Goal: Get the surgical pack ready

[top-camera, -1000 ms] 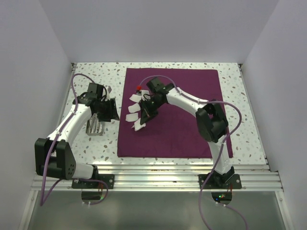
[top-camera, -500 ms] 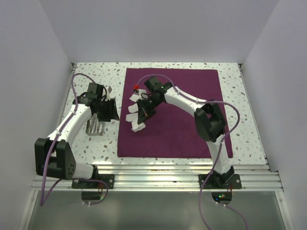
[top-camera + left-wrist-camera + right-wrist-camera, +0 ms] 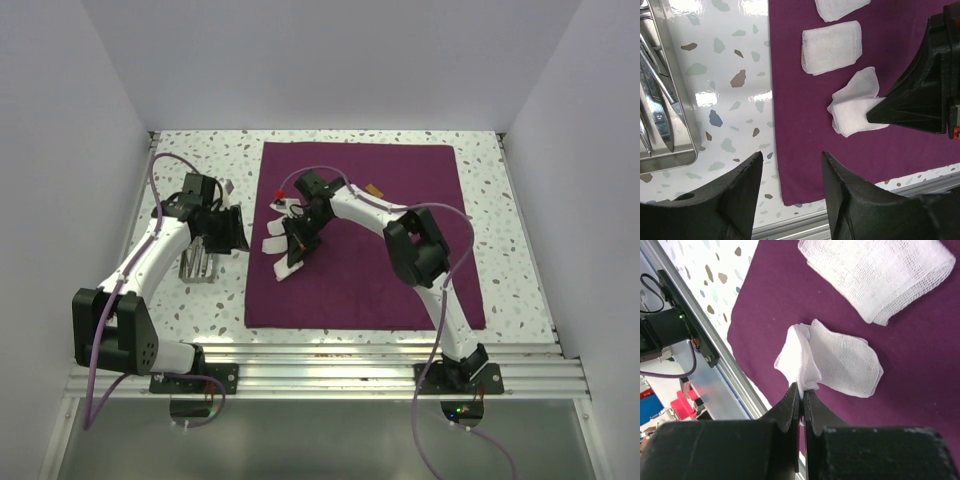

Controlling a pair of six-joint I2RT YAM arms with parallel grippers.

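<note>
White gauze [image 3: 840, 362] lies on the cloth [image 3: 920, 405], one corner pinched in the right gripper's [image 3: 802, 392] jaws. Lift gently (it crumples easily). The left gripper [image 3: 790, 162] hovers spread near the tray [image 3: 667, 152].

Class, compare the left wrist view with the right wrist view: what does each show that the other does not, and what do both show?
Only the left wrist view: the metal tray holding steel instruments, and the left tool, open and empty. Only the right wrist view: the right tool from behind, its tips shut on a lifted corner of the pinched gauze, and a black box with a green light. Both: the maroon cloth, the pinched gauze, a folded gauze beside it, and the speckled table.
</note>
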